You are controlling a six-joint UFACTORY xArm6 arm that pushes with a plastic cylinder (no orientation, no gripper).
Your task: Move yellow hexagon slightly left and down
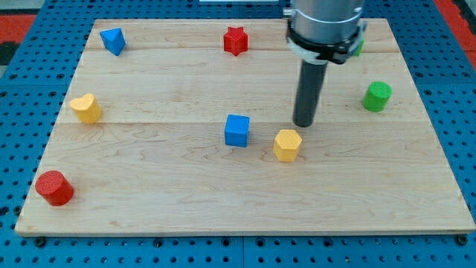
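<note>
Yellow hexagon (287, 144): small six-sided block, flat top face up, lying flat on the wooden board (186, 193). Colour a warm orange-yellow, top face lighter than the side walls. Positioned a little right of the board's centre, in the upper part of the front plank, just below the seam. Upright, not tilted. Just right of and slightly below the blue cube (237, 130), apart from it with a narrow gap of bare wood between. Sits just below and to the view's left of my tip (303, 124); close, contact not certain from this angle.
</note>
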